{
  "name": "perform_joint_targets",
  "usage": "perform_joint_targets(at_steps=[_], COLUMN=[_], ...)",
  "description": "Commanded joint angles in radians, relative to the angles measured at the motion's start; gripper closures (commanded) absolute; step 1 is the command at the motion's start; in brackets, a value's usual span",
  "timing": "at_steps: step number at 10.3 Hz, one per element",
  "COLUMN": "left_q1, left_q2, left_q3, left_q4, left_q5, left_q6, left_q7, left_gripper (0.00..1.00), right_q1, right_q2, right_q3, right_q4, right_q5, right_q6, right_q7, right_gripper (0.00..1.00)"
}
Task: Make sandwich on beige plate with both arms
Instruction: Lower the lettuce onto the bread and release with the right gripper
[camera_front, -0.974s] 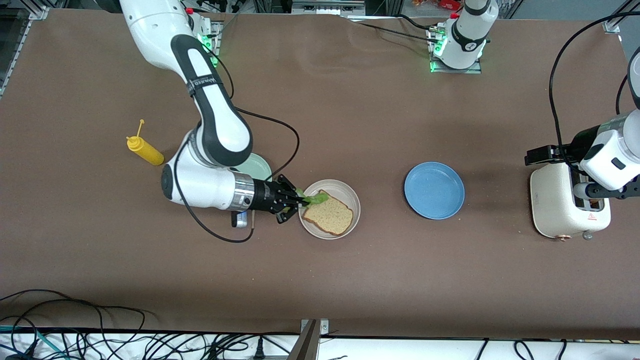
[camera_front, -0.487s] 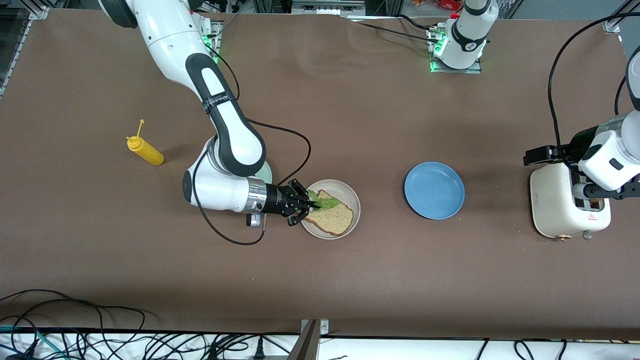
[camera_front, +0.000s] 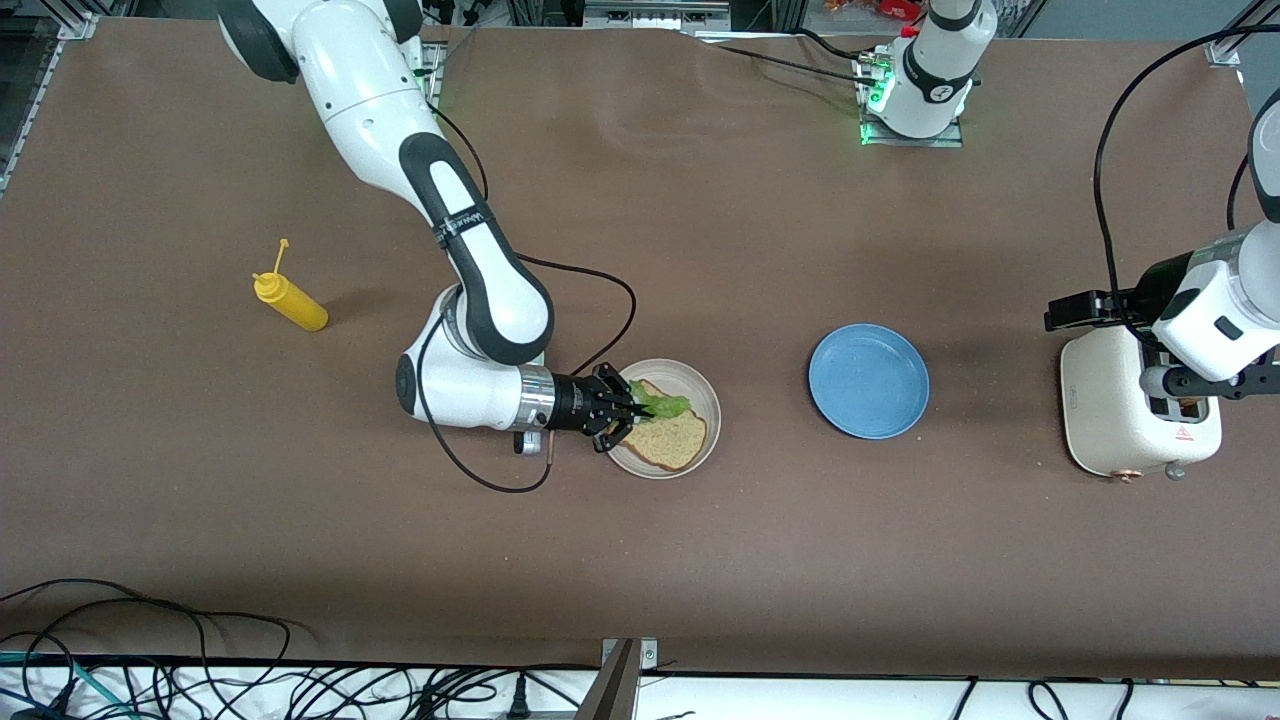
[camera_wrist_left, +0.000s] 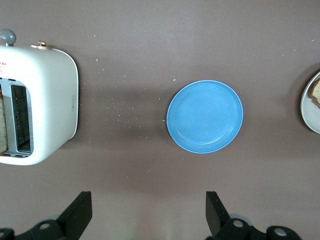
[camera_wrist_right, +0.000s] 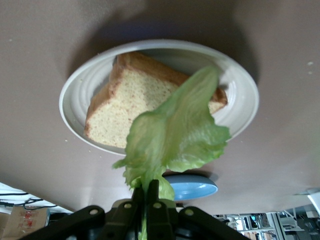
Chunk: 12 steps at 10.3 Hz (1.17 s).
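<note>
On the beige plate (camera_front: 705, 392) lies one slice of brown bread (camera_front: 675, 440). My right gripper (camera_front: 630, 408) is low at the plate's rim, shut on the stem of a ruffled green lettuce leaf (camera_front: 664, 404) that hangs over the bread. The right wrist view shows the fingers (camera_wrist_right: 151, 187) pinched on the lettuce (camera_wrist_right: 175, 135) above the bread (camera_wrist_right: 125, 100). My left gripper (camera_front: 1210, 384) hovers open over the white toaster (camera_front: 1105, 410), nothing between its fingers (camera_wrist_left: 80, 212). A second bread slice (camera_wrist_left: 4, 125) stands in a toaster slot.
A blue plate (camera_front: 868, 380) sits between the beige plate and the toaster. A yellow mustard bottle (camera_front: 290, 302) lies toward the right arm's end. Cables run along the table edge nearest the camera.
The right gripper has carried the lettuce from the plate's rim inward, so the leaf now drapes over the bread. The left arm has barely moved.
</note>
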Motion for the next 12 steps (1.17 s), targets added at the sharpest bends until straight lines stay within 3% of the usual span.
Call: perform_joint_targets(at_steps=[1, 3, 6, 10, 12], left_q1=[-0.004, -0.005, -0.005, -0.004, -0.005], left_q2=[-0.001, -0.001, -0.001, -0.001, -0.001], left_q3=[-0.004, -0.004, -0.004, -0.004, -0.004], left_q4=[0.005, 0.003, 0.003, 0.003, 0.003], left_q5=[0.02, 0.02, 0.02, 0.02, 0.02], left_q6=[-0.001, -0.001, -0.001, -0.002, -0.002], left_q7=[-0.007, -0.01, -0.01, -0.01, -0.01], left_gripper=[0.0, 0.0, 0.0, 0.0, 0.0], right_q1=[0.007, 0.012, 0.02, 0.014, 0.003], right_q2=[0.036, 0.036, 0.033, 0.007, -0.063], right_q3=[0.008, 0.008, 0.005, -0.016, -0.065], right_q4=[0.055, 0.055, 0.057, 0.057, 0.057], right_q5=[0.019, 0.014, -0.018, -0.052, -0.2], right_q6=[0.028, 0.031, 0.031, 0.015, -0.064], right_q7=[0.02, 0.02, 0.022, 0.043, 0.043], right_gripper=[0.89, 0.39, 0.0, 0.0, 0.0])
